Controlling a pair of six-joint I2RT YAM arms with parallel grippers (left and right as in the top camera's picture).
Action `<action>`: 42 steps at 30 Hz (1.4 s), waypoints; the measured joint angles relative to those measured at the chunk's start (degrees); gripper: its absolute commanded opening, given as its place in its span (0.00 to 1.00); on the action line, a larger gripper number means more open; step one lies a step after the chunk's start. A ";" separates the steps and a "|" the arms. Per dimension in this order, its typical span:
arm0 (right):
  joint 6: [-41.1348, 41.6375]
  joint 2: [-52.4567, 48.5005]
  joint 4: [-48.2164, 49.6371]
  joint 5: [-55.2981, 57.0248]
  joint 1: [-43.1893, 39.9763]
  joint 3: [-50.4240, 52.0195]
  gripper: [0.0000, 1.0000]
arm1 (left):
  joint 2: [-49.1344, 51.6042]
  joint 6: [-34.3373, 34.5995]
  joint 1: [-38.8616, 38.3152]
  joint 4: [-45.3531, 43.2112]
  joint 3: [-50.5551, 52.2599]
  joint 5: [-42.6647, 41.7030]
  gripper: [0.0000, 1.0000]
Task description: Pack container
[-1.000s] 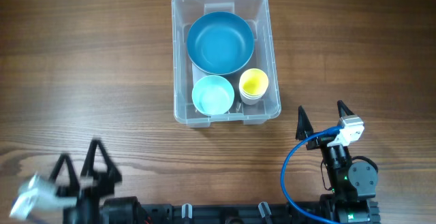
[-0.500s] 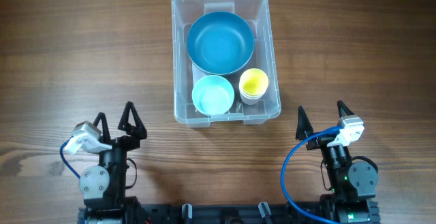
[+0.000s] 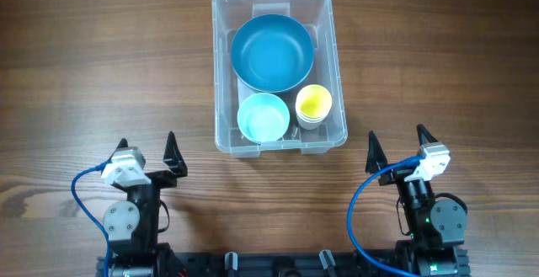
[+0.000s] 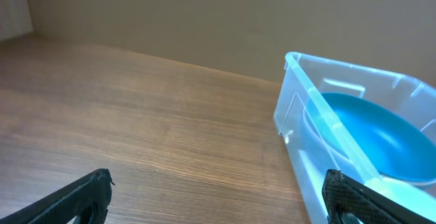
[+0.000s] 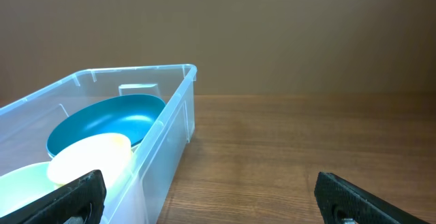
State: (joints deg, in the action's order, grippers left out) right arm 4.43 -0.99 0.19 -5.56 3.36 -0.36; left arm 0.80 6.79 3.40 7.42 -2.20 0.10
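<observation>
Moved: my left gripper (image 3: 147,146) has swung inward, fingers spread, empty.
Unmoved: my right gripper (image 3: 396,138), spread, empty.
Ahead: container (image 3: 221,75), mid-table (image 3: 84,58).
Inside: blue bowl (image 3: 272,52), pale bowl (image 3: 263,117), yellow cup (image 3: 313,104).

My black two-finger left gripper (image 3: 147,145) moved forward and rightward from the near-left corner. Its tilt straightened out. Motion blur gone.

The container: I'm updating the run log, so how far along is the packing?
Done: the large blue bowl, the pale blue bowl and the yellow cup sit inside the container. In hand: nothing; the left gripper and right gripper are open and empty, apart from it. Left: apparently nothing, since no other item shows outside it.
</observation>
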 measured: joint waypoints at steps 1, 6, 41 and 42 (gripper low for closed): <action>0.00 0.00 0.00 0.00 0.00 0.00 1.00 | 0.00 -0.85 0.00 0.00 0.00 -0.02 1.00; 0.00 0.00 0.00 0.00 0.00 0.00 1.00 | 0.00 -3.06 0.00 0.00 0.00 -0.02 1.00; 0.00 0.00 0.00 0.00 0.00 0.00 1.00 | 0.00 -3.78 0.00 0.00 0.00 -0.02 1.00; 0.00 0.00 0.00 0.00 0.00 0.00 1.00 | 0.00 -3.80 0.00 0.00 0.00 -0.02 1.00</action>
State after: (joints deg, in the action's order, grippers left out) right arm 4.43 -0.99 0.19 -5.56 3.36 -0.36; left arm 0.80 2.98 3.40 7.42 -2.20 0.08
